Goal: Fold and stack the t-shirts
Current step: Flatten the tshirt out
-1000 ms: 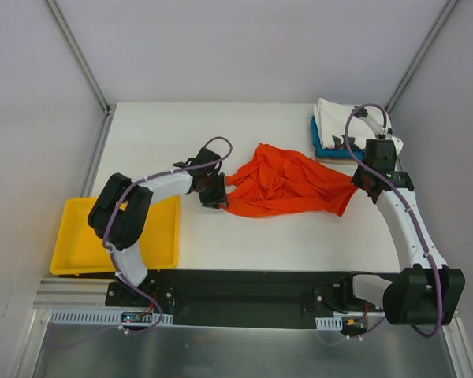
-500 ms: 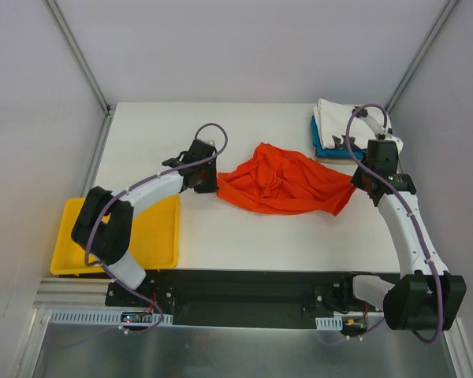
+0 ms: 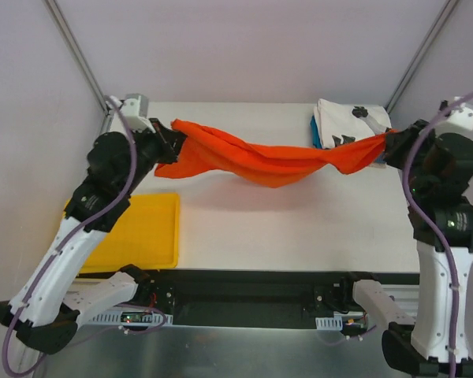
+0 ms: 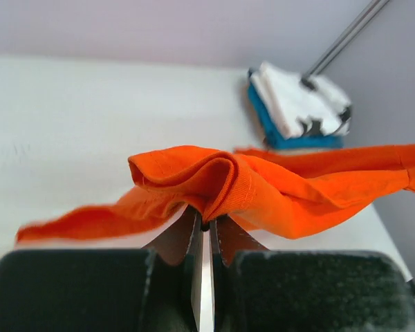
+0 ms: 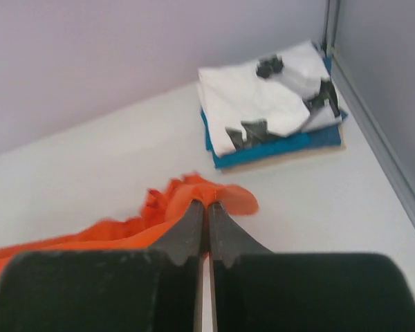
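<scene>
Surroundings: a yellow tray (image 3: 154, 232) sits at the table's (image 3: 299, 228) near left corner, partly under the left arm; grey walls close in on three sides.
In the way: nothing lies under the lifted cloth; the folded pile sits just behind its right end.
Orange t-shirt (image 3: 260, 161): stretched in the air between both arms, sagging in the middle above the table.
Left gripper (image 4: 207, 225): clenched on a bunched fold of the orange t-shirt.
Right gripper (image 5: 206, 205): pinched tight on the shirt's other end.
Change: a second ago the shirt lay crumpled on the table with both arms low; now both arms are raised and spread apart.
Count: four shirts, the orange one, plus a white t-shirt (image 3: 343, 122) folded atop a teal and a beige t-shirt (image 3: 316, 131) at the far right corner; two arms; one tray.
</scene>
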Robot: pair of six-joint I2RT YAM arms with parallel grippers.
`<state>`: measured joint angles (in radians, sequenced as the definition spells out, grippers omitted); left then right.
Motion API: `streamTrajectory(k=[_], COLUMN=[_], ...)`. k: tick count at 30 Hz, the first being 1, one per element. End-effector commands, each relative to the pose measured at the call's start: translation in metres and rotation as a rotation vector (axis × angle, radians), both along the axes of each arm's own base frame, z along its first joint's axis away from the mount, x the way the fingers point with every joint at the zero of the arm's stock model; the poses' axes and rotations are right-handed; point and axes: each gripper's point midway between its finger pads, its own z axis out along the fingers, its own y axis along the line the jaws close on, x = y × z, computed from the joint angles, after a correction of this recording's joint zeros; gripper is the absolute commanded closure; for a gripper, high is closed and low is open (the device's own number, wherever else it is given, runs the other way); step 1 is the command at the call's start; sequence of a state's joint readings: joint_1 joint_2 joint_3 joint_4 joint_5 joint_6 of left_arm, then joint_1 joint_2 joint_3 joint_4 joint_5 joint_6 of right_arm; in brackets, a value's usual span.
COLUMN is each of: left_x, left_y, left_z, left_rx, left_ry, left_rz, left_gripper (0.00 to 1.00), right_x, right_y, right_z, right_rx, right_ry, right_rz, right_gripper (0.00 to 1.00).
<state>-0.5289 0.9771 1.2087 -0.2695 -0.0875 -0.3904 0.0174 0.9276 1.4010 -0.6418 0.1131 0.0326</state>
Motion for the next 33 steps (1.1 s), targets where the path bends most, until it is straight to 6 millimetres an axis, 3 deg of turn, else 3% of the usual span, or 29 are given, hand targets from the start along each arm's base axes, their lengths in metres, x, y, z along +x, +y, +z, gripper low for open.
streamTrajectory(k=[1,2,8,13,16,20,23,25,28,29,30,32,33], left_x=[-0.037,-0.047,-0.117,-0.153,-0.165,-0.181,-0.18,-0.165,-0.127,-0.105,-0.09,-0.043,-0.025], left_y=[0.034,0.042,0.068,0.085,0.089,0.088,0.085,0.085,0.078,0.079,0.079,0.078,0.08], left_z=[0.108,0.128,0.206,0.241,0.251,0.261,0.26,0.253,0.23,0.218,0.21,0.17,0.154], left_rx=[-0.067,-0.091,-0.167,-0.199,-0.212,-0.228,-0.225,-0.21,-0.151,-0.125,-0.104,-0.021,0.02], left_ry=[-0.297,-0.343,-0.576,-0.684,-0.711,-0.745,-0.741,-0.713,-0.636,-0.59,-0.565,-0.45,-0.405], left_rz=[0.036,0.053,-0.015,-0.028,-0.044,-0.091,-0.104,-0.065,0.002,0.064,0.106,0.224,0.277], left_gripper=[1.0,1.0,1.0,1.0,1.0,1.0,1.0,1.0,1.0,1.0,1.0,1.0,1.0], right_x=[-0.051,-0.067,-0.121,-0.164,-0.18,-0.182,-0.169,-0.157,-0.105,-0.09,-0.053,-0.018,0.01], right_y=[0.004,0.004,0.007,0.012,0.011,0.006,0.003,0.002,0.005,0.005,0.004,0.004,0.004], right_z=[0.093,0.122,0.187,0.234,0.255,0.273,0.279,0.285,0.267,0.261,0.242,0.223,0.205], right_rx=[-0.015,-0.017,-0.059,-0.086,-0.106,-0.14,-0.148,-0.148,-0.14,-0.137,-0.134,-0.129,-0.124], right_ry=[-0.244,-0.317,-0.515,-0.695,-0.77,-0.802,-0.812,-0.836,-0.751,-0.722,-0.645,-0.583,-0.544], right_rz=[0.036,0.038,0.07,0.099,0.094,0.071,0.05,0.041,0.057,0.059,0.057,0.055,0.056], right_gripper=[0.99,0.99,0.99,0.99,0.99,0.98,0.97,0.96,0.96,0.96,0.96,0.96,0.96])
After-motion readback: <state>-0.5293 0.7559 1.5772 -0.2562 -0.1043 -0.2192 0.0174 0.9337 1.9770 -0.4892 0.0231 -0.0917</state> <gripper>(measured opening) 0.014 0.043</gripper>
